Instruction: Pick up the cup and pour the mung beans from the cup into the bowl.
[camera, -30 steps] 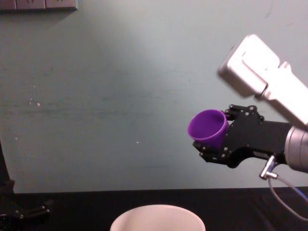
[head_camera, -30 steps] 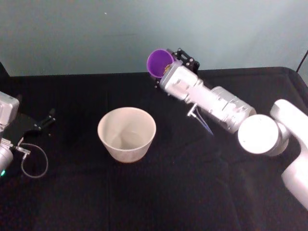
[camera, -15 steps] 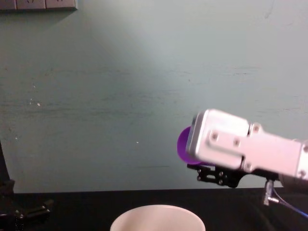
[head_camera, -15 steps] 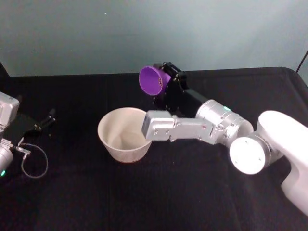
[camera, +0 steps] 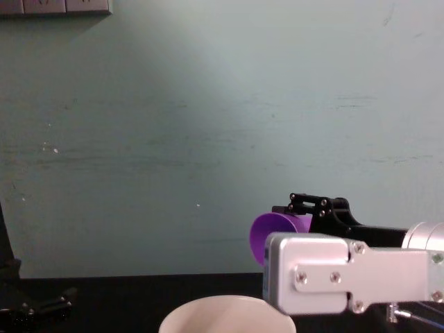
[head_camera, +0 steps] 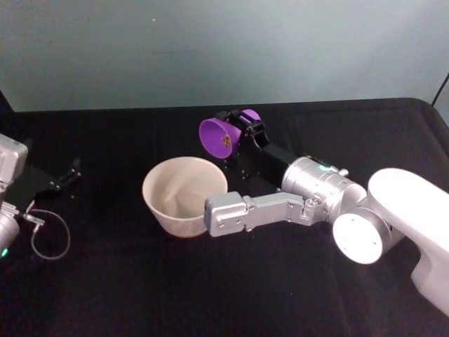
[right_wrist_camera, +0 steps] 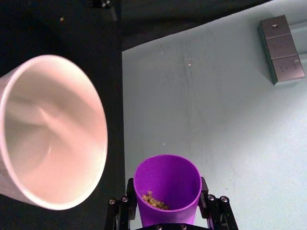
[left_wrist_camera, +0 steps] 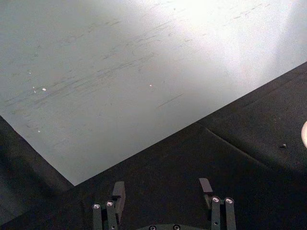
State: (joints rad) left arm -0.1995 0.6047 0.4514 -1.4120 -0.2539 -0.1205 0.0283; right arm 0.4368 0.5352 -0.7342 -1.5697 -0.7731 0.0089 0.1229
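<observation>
Cable point(head_camera: 49, 242) in a loose loop lies well to the left of the bowl point(head_camera: 185, 195), beside the left pincer point(head_camera: 66, 175), which rests low over the tabletop point(head_camera: 140, 295) with its fingers point(left_wrist_camera: 117, 191) spread wide and nothing between them. A grey link of the right arm point(head_camera: 245, 210) crosses in front of the bowl's right side in the head view, and in the chest view it covers the right part of the rim and the lower half of the cup point(camera: 277, 223).

The right pincer point(right_wrist_camera: 166, 211) grips the purple cup point(head_camera: 219, 137) around its base end, one finger on each side. The cup hangs in the air just behind the bowl and above its right rim, apart from it. It is tipped almost onto its side, its long axis running from the pincer toward the bowl and its open mouth facing the bowl. The mung beans point(right_wrist_camera: 153, 200) sit in a small heap on the cup's lower inner wall, close to its bottom.

The bowl stands upright on black cloth that covers the tabletop. Behind it rises a pale grey-green wall, scuffed in places, carrying a grey socket plate point(right_wrist_camera: 283, 50).
</observation>
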